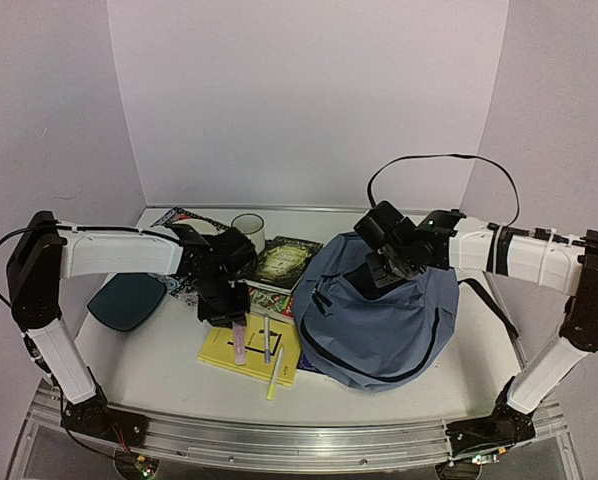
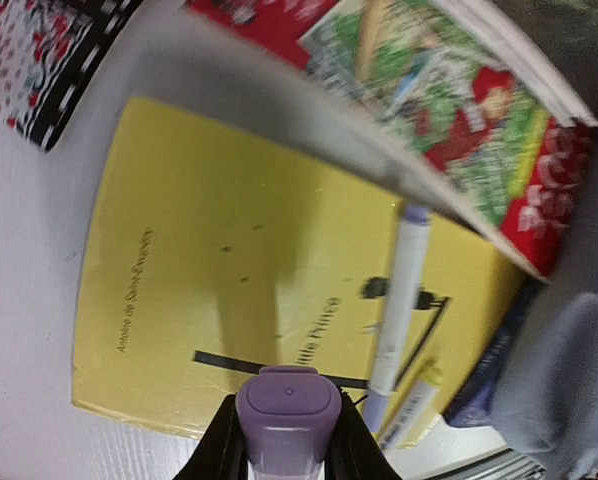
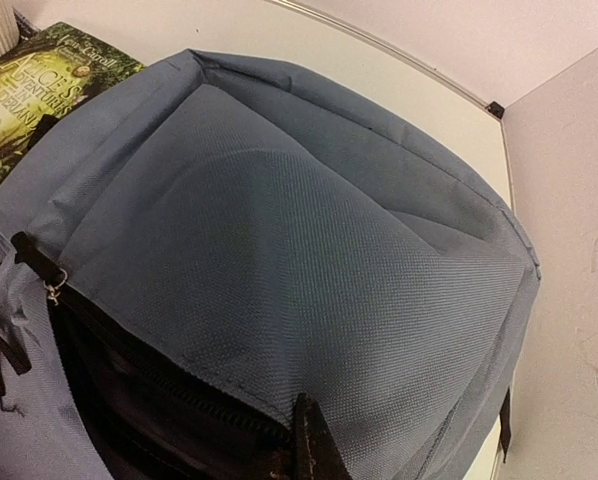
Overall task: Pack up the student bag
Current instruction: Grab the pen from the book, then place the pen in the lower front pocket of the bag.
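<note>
Soft blue-grey fabric backpack at three o'clock is held open by the right gripper, closed on its zipper edge; that fabric could slip free. At nine o'clock, over the yellow paperback book, the left gripper clamps a lilac-capped marker by its end, which may swing.

Top camera: fixed high behind the near edge of the white table, looking down and forward to the pale back wall.

Left wrist camera: very close, pointing down onto the yellow paperback book, with a lilac-capped marker at its lower edge. The top view shares both.

Right wrist camera: close over the blue-grey fabric backpack, facing the far corner. The top view shares the backpack.
</note>
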### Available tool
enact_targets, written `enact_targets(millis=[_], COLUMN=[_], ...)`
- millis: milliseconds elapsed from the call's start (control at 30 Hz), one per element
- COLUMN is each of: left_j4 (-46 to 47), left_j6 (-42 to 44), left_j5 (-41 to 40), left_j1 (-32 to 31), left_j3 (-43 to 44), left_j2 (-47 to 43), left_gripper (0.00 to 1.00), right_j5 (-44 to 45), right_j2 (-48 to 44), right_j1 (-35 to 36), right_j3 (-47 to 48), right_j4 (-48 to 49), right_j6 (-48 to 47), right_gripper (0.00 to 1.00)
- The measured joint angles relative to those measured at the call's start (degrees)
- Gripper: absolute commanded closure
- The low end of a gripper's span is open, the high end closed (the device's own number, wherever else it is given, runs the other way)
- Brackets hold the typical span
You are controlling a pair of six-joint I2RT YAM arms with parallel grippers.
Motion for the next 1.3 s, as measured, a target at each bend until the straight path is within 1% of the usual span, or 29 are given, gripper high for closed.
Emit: enact_targets(millis=[167,200,233,267,367,467,567,633,800,867,1033,1133,1300], left_j4=[2.1,4.09,4.63,7.15,11.3,16.17,22.27,27.74,34.75,36.83,39.58,42.38,46.14], left_j6=[2.6,3.69,3.82,4.15,3.85,1.95,-1.53,-5.38,-10.93,-11.43,-9.68,-7.19,-3.98], left_j5=[0.39,1.46,1.75,3.37,5.62,7.78,8.87,9.35,9.66,9.7,9.57,9.75,13.31], left_j1=[0.09,0.11,0.11,0.11,0.11,0.11,0.11,0.11,-0.04,-0.48,-2.71,-4.96,-6.45], left_j3=[7.43,9.81,10.25,11.41,11.61,11.61,11.37,10.97,10.93,10.95,11.06,11.06,13.6], left_j2=[-0.87,-0.92,-0.92,-0.92,-0.92,-0.87,-0.87,-0.74,0.92,2.54,6.19,8.11,11.8], left_gripper=[1.0,1.0,1.0,1.0,1.0,1.0,1.0,1.0,1.0,1.0,1.0,1.0,1.0], right_j5=[-0.98,-1.31,-1.36,-1.64,-2.01,-2.67,-3.37,-4.46,-6.29,-7.06,-8.24,-9.49,-10.91], right_j2=[-0.07,-0.09,-0.09,-0.17,-0.42,-0.59,-0.61,-0.7,-1.01,-1.16,-1.57,-1.88,-1.88], right_j1=[0.74,0.96,1.01,1.18,1.27,1.38,1.51,1.6,1.84,1.86,1.84,1.84,1.84], right_j3=[0.0,0.0,0.0,0.0,0.02,0.2,0.66,0.98,1.4,1.4,1.4,1.53,1.95], right_j4=[0.04,0.07,0.07,0.07,0.04,0.04,-0.02,-0.04,-0.04,-0.04,0.15,0.22,0.55], right_j6=[0.11,0.28,0.33,0.98,2.34,4.66,7.19,9.99,14.03,15.19,16.37,16.87,16.96], right_gripper=[1.0,1.0,1.0,1.0,1.0,1.0,1.0,1.0,1.0,1.0,1.0,1.0,1.0])
